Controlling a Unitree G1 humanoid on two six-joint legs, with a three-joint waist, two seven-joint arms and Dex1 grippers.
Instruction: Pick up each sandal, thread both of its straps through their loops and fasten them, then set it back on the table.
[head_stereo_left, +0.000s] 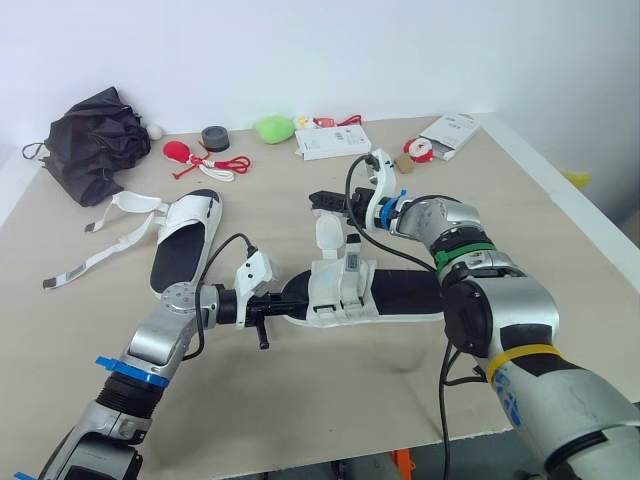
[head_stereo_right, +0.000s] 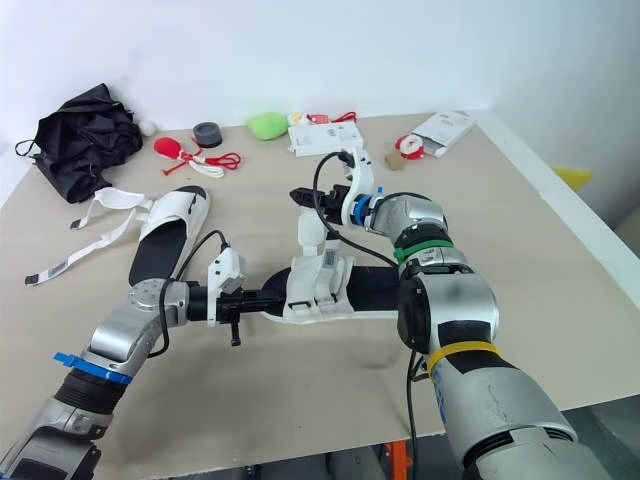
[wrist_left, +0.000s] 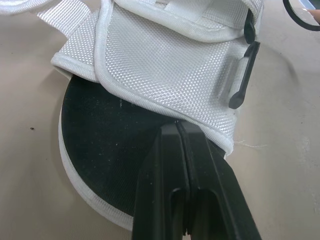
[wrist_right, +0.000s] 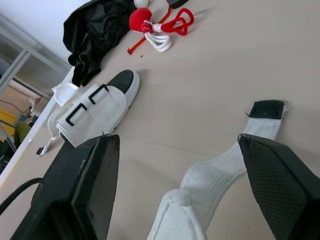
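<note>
Lying across the middle of the table (head_stereo_left: 560, 270), the near sandal (head_stereo_left: 400, 298) shows its black insole and white woven upper, toe end toward the left gripper (wrist_left: 178, 125). That gripper's two black fingers are pressed flat together over the insole, their tips meeting the hem of the upper; whether they pinch the fabric cannot be told. Black plastic loops (wrist_left: 240, 75) sit on the upper nearby. One strap (wrist_right: 220, 167) stands up from the sandal, ending in a dark patch (wrist_right: 267, 110). The right gripper (wrist_right: 176, 141) hovers by that strap with its fingers spread wide, holding nothing. A small printed label (head_stereo_left: 352, 258) is on that strap, its print too small to read. The second sandal (head_stereo_left: 185, 238) lies well apart on the robot's left, its straps (head_stereo_left: 110, 245) trailing loose. At the back, a white box (head_stereo_left: 333, 143) and a white packet (head_stereo_left: 448, 135) carry print that cannot be made out.
</note>
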